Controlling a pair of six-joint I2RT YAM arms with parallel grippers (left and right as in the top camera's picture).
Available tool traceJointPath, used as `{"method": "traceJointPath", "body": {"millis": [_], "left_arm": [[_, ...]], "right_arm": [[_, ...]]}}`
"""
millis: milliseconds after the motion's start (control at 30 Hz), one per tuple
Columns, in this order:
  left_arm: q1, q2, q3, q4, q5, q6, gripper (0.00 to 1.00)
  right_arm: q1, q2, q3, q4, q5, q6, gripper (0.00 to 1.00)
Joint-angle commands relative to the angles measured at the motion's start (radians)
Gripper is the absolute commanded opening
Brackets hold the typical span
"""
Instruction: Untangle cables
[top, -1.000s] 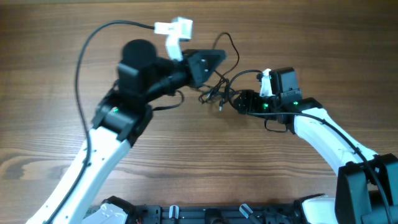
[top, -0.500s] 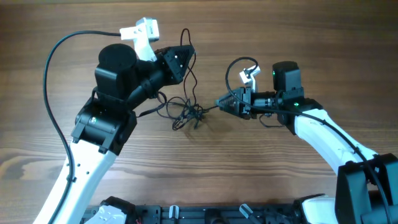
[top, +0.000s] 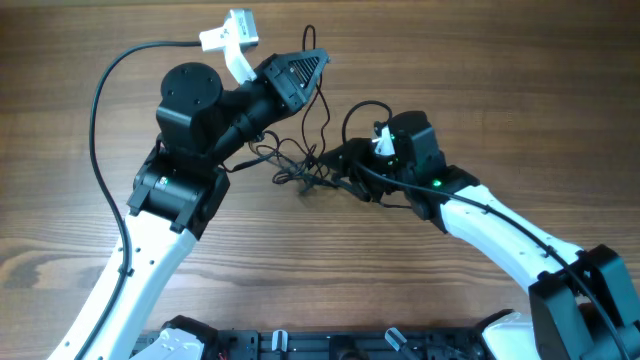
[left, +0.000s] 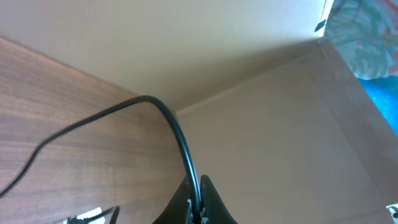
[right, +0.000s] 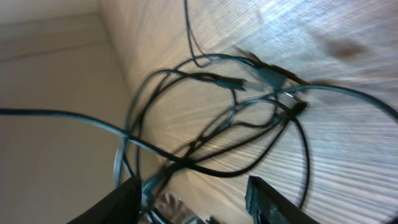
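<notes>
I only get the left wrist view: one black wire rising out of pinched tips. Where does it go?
Observer: Overhead, that black wire hangs from the raised left gripper down into a tangle of thin dark cables above the wooden table.
Visitor: What's the other arm doing?
Observer: The right gripper sits low at that tangle, jaws apart, with loops lying ahead of it.
Visitor: Any plugs in there?
Observer: Its wrist view shows a slim dark plug end among the crossed strands.
</notes>
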Motion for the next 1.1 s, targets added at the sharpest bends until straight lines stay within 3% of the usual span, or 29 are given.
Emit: {"method": "traceJointPath", "body": {"millis": [0,133,367,433,567,733,833,1000,1067], "left_arm": [[-0.009,-0.008,0.0,-0.041,0.028,-0.009,0.04],[-0.009,-0.01,0.0,-0.045,0.035,-0.013,0.04],[-0.003,-0.01,0.0,0.069,0.035,-0.064,0.04],[-0.003,-0.01,0.0,0.07,0.038,-0.078,0.04],[0.039,-0.042,0.0,0.114,0.039,-0.076,0.04],[0.253,-0.142,0.0,0.118,0.033,-0.076,0.04],[0.433,-0.189,0.0,0.102,0.032,-0.063,0.04],[0.608,-0.174,0.0,-0.134,0.031,-0.031,0.04],[0.611,-0.147,0.0,-0.241,0.032,-0.031,0.04]], "right_arm": [[0.01,0.013,-0.001,0.068,0.067,0.078,0.61],[0.011,0.013,-0.001,0.149,0.068,0.176,0.59],[0.097,0.013,-0.001,0.04,0.164,0.166,0.55],[0.126,0.013,-0.001,0.039,0.237,0.138,0.47],[0.132,0.013,-0.001,-0.1,0.442,0.048,0.04],[0.074,0.013,-0.001,-0.341,0.749,-0.18,0.04],[-0.051,0.013,-0.001,-0.374,0.752,-0.421,0.04],[-0.187,0.01,0.026,-0.387,0.657,-0.792,0.04],[-0.196,-0.003,0.066,-0.415,0.56,-0.895,0.17]]}}
